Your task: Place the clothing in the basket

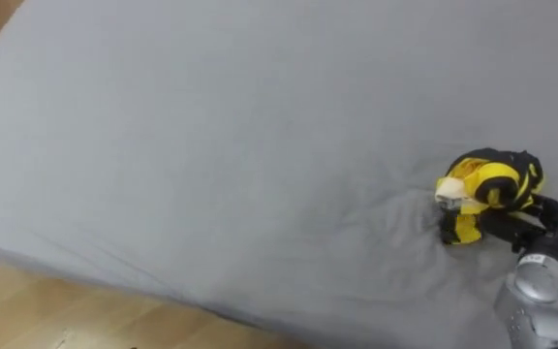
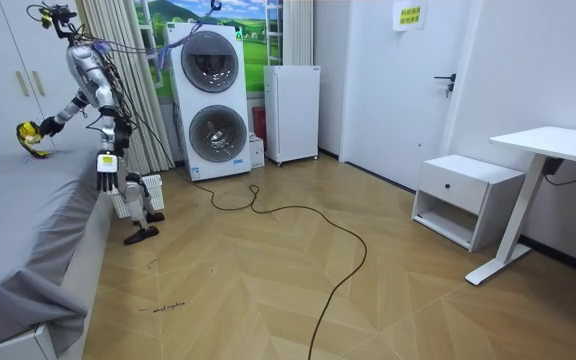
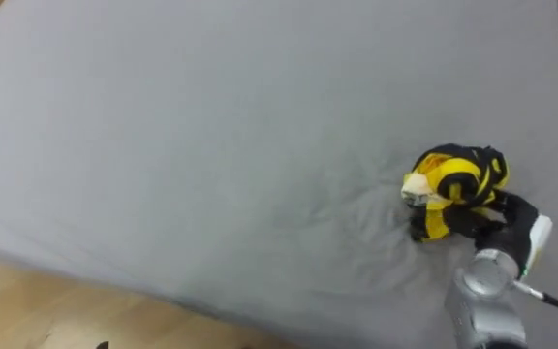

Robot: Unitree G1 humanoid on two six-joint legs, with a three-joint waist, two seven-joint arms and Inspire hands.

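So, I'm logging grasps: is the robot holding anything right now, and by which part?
Yes: its right hand clutches the bunched yellow-and-black garment by its lower right side, fingers seemingly curled into the cloth.

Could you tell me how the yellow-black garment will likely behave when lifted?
Probably floppy: the garment lies bunched in soft folds against the right hand. Likely light, being a small cloth bundle; it may unfold and dangle.

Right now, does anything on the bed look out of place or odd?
Nothing stands out. The yellow-and-black garment lies bunched on the grey bed, which creases lightly around it; the right hand has its fingers curled on it.
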